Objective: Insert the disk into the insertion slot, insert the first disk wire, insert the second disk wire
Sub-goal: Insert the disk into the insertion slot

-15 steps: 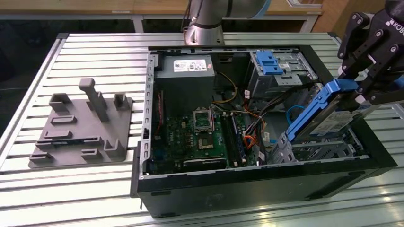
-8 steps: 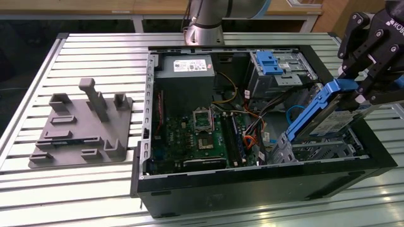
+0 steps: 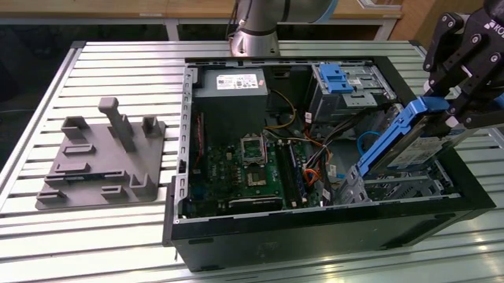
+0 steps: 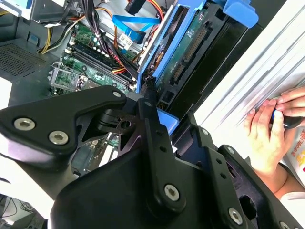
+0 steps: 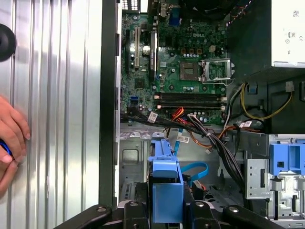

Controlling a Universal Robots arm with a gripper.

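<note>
My gripper is shut on the top end of the disk, a grey drive with a white label in a bright blue caddy. The disk hangs steeply tilted over the case's near right corner in the exterior view. Its lower end reaches down to the insertion slot, a silver perforated cage; whether it has entered I cannot tell. In the second wrist view the black fingers clamp the caddy's blue edge, and the disk's green circuit side shows. The first wrist view has the caddy above the cage.
The open black computer case lies on a slatted metal table. A taller grey bay with a blue tab stands behind the cage. Loose black, blue and orange cables cross beside the cage. A grey fixture sits left. A person's hand rests on the table.
</note>
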